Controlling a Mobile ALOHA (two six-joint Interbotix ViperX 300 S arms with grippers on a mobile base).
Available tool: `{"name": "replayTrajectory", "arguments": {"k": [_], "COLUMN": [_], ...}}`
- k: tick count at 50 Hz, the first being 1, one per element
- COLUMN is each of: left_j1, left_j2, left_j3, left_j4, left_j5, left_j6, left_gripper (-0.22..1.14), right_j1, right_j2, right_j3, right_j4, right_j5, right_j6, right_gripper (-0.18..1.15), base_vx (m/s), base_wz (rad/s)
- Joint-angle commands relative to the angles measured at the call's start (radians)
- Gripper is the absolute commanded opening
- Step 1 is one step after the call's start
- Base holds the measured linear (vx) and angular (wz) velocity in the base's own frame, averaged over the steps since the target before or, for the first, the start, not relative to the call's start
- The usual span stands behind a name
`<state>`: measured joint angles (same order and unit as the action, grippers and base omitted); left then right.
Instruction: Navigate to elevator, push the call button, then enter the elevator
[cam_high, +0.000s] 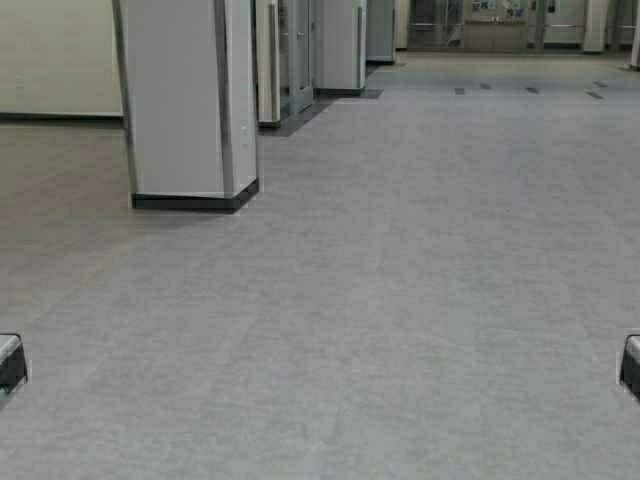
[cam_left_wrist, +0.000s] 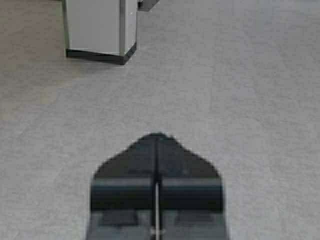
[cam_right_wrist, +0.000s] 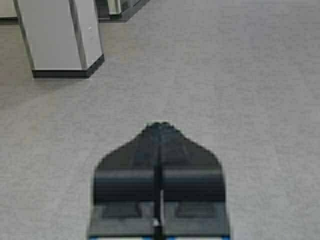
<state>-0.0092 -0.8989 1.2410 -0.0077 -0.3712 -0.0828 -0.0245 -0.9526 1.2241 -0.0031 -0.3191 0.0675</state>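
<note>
No elevator doors and no call button show plainly in any view. Between the white pillars at the far left, a steel-framed recess (cam_high: 285, 60) is seen edge-on, and I cannot tell what it is. My left gripper (cam_left_wrist: 157, 135) is shut and empty, held low over the grey carpet. My right gripper (cam_right_wrist: 160, 124) is also shut and empty over the carpet. Only the dark edges of the two arms show in the high view, at the lower left (cam_high: 10, 362) and lower right (cam_high: 630, 365).
A white square pillar (cam_high: 185, 100) with a black base stands ahead on the left; it also shows in the left wrist view (cam_left_wrist: 97, 27) and the right wrist view (cam_right_wrist: 57, 37). A second pillar (cam_high: 340, 45) stands farther off. Open grey carpet (cam_high: 420, 280) runs ahead to glass doors (cam_high: 490, 25).
</note>
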Motion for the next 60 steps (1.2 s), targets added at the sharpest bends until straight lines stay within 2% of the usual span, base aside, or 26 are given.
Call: {"name": "replayTrajectory", "arguments": {"k": [1,10,60], "left_j1": [0.0,0.002,0.0], "left_j2": [-0.005,-0.048,-0.097], "left_j3": [-0.021,-0.011,0.005], "left_j4": [-0.002,-0.002,-0.003], "left_j5": [-0.008,-0.008,-0.009], "left_j6": [0.0,-0.014,-0.02], "left_gripper": [0.02,0.02,0.02], "right_j1": [0.002,0.002,0.002], "right_j2": [-0.025,-0.084,-0.081], "right_j3": [-0.021,0.0,0.017], "right_j4": [0.0,0.0,0.002], "right_j5": [-0.009,-0.009,-0.009], "right_j6": [-0.002,-0.002,-0.002], "right_gripper": [0.05,0.05,0.05], "base_vx": [0.71,0.75,0.77], "base_wz": [0.15,0.13,0.24]}}
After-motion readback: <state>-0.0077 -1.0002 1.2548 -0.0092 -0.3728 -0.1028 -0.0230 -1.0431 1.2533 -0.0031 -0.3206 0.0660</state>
